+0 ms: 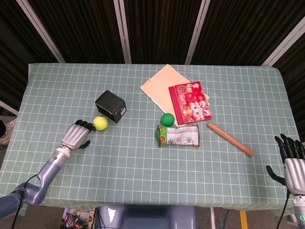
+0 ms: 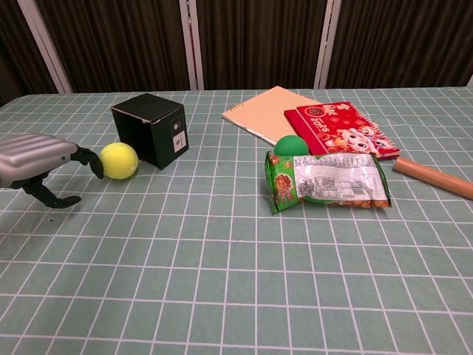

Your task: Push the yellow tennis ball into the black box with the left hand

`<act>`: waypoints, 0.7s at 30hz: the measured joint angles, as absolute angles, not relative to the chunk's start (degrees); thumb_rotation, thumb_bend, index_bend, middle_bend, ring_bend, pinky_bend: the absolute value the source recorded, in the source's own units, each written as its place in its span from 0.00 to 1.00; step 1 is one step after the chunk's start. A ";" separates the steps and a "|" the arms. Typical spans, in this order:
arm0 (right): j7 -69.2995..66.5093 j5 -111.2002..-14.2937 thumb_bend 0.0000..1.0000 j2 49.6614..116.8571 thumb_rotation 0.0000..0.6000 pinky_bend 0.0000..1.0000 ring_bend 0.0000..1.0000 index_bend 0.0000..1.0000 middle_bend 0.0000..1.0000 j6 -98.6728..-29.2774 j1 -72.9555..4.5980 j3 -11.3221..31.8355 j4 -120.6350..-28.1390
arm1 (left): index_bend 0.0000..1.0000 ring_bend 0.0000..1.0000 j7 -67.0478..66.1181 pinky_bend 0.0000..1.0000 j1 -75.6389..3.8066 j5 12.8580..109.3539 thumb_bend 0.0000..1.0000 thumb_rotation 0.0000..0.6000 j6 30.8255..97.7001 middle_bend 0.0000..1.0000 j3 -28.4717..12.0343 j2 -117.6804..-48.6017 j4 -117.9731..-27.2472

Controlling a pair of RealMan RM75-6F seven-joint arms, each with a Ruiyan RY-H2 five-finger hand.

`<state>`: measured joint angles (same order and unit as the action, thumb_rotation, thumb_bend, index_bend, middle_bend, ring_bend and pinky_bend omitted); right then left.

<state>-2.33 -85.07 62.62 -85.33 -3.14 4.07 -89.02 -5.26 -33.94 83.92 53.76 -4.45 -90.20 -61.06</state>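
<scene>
The yellow tennis ball [image 1: 99, 123] [image 2: 119, 160] lies on the checked cloth just in front of the black box [image 1: 110, 106] [image 2: 151, 129], right by its near left face. My left hand [image 1: 76, 135] [image 2: 41, 159] is low over the table to the left of the ball. Its fingertips [image 2: 94, 163] reach the ball's left side, and it holds nothing. My right hand [image 1: 291, 160] hangs off the table's front right corner with fingers spread and empty; the chest view does not show it.
A green ball [image 1: 167, 119] sits behind a green snack bag [image 1: 178, 135] at mid-table. A red notebook [image 1: 190, 101] overlaps a beige folder [image 1: 164, 85] further back. A wooden stick [image 1: 230, 139] lies to the right.
</scene>
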 measured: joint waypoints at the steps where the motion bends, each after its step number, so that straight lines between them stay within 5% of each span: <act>1: -2.35 -85.08 0.32 62.60 1.00 0.00 0.00 0.00 0.00 -85.33 -3.13 4.08 -89.03 | 0.27 0.16 -5.07 0.21 -34.09 83.92 0.32 1.00 53.73 0.22 -4.44 -90.43 -60.74; 21: -2.07 -84.97 0.32 62.66 1.00 0.00 0.00 0.00 0.00 -85.07 -3.28 4.14 -89.10 | 0.12 0.00 -0.27 0.00 -38.13 83.22 0.26 1.00 52.03 0.02 -5.09 -94.66 -54.66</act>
<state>-2.07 -84.97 62.66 -85.07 -3.28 4.14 -89.10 -0.27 -38.13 83.22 52.03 -5.09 -94.66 -54.66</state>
